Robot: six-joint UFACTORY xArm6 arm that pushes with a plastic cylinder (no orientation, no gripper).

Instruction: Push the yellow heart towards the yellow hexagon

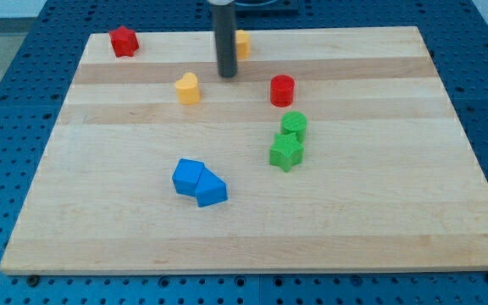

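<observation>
Hovering between both yellows, my tip [227, 74] carried no claw, so grip state could not be told | yellow heart [188, 88] sat lower left, apart | yellow hexagon [241, 43] upper right, partly hidden | best: circle to heart's lower-left, push up-right.

Wooden board [252, 229] on a blue perforated table [7, 93]. Near the view's top of the board, the dark rod with my tip [228, 75] at its lower end. Just to the view's left of my tip and a little lower, apart from it: the yellow heart [188, 88]. Just to the view's right and above my tip, partly hidden behind the rod: the yellow hexagon [242, 43]. Further right of my tip: the red cylinder [282, 90]. Far left and above: the red star-like block [124, 41]. Below and right: two green blocks [290, 139], touching. Well below my tip: two blue blocks [199, 182], touching.
</observation>
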